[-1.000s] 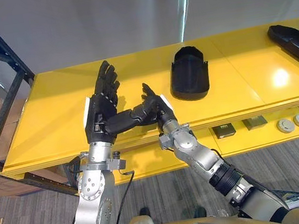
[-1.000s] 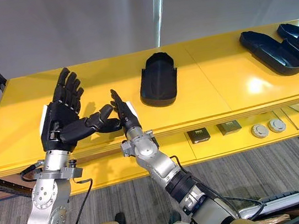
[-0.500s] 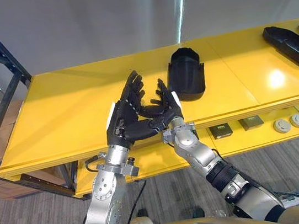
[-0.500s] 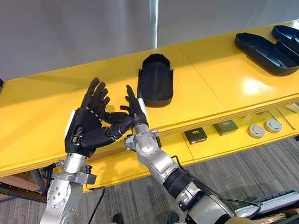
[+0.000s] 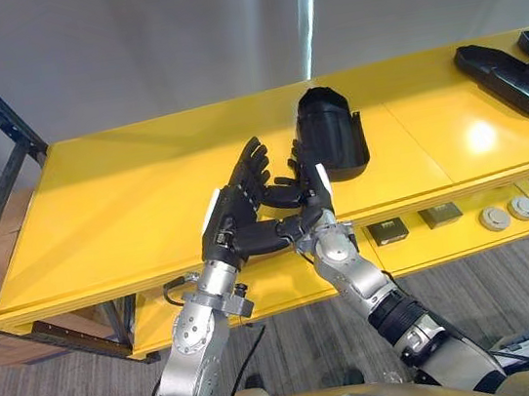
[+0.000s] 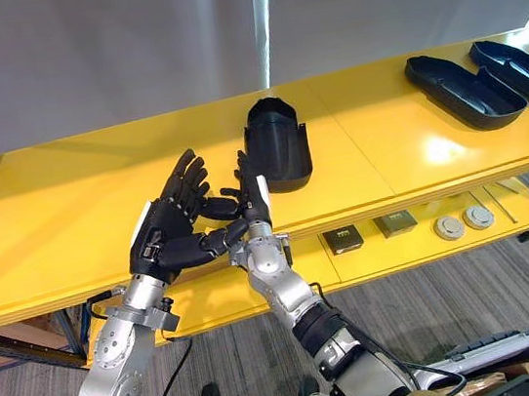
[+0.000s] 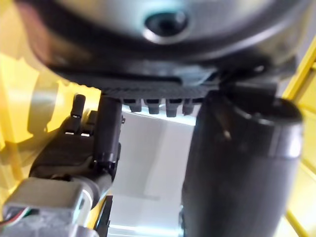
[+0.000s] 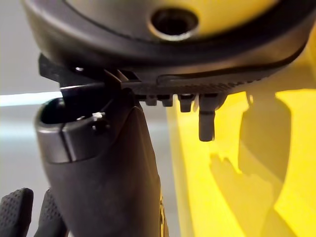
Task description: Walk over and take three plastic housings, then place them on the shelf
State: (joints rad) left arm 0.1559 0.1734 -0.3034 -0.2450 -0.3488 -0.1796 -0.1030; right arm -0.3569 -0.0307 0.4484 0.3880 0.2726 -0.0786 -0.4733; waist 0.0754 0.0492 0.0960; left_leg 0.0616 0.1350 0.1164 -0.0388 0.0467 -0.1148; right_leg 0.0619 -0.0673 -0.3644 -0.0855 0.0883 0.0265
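A black plastic housing lies hollow side up on a yellow shelf, its long axis running front to back and its rounded end toward the grey wall. Just in front of it, the left hand and right hand hover palm to palm, fingers straight, holding nothing. More housings lie well to its right, above a grey plank floor.

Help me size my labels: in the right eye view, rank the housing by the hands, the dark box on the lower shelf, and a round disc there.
Largest: the housing, by far.
Next: the dark box.
Smallest: the disc, only a little smaller than the box; both lie about equally far away.
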